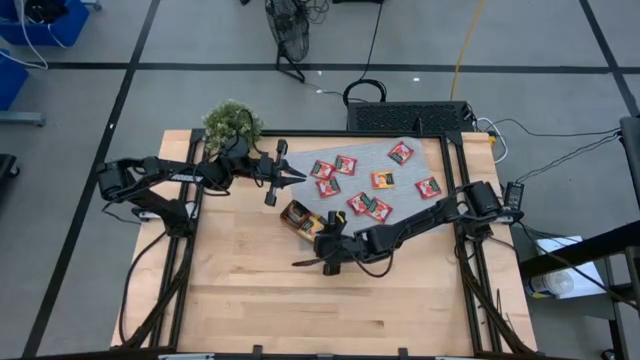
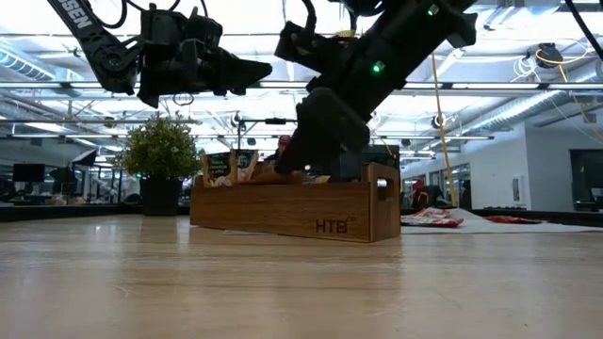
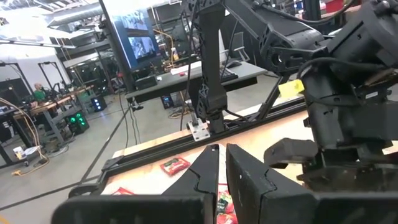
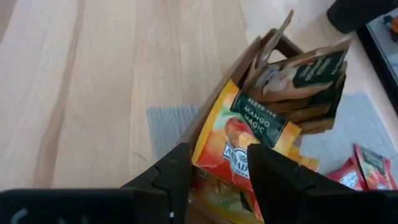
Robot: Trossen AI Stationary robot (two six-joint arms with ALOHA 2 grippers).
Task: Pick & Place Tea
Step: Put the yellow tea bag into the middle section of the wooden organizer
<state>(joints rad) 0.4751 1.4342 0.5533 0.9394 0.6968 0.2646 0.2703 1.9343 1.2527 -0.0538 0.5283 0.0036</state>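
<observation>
The tea shows as small square foil sachets. Several red, orange and green ones (image 1: 360, 203) lie flat on a grey mat (image 1: 420, 165). The brown wooden tray (image 1: 300, 218) stands on the table at the mat's near-left corner. It holds dark green sachets (image 4: 311, 74) and an orange "Mango Magic" sachet (image 4: 242, 140), the orange one lying aslant on top. My right gripper (image 4: 217, 155) hangs open just above the tray (image 2: 301, 209), one finger on either side of the orange sachet's lower part. My left gripper (image 1: 298, 175) is shut, empty and held high (image 2: 254, 68), beyond the tray. My right gripper comes at the orange sachet from above, slanting from the table's right side, and the sachet's face shows past both fingers (image 4: 273, 174). Whether the fingers touch it cannot be told.
A potted plant (image 1: 232, 122) stands at the table's far-left corner. Black rails run along the table's left and right sides. Bare wood (image 1: 300, 300) spreads over the table's near half. The left arm reaches in above the tray's far side.
</observation>
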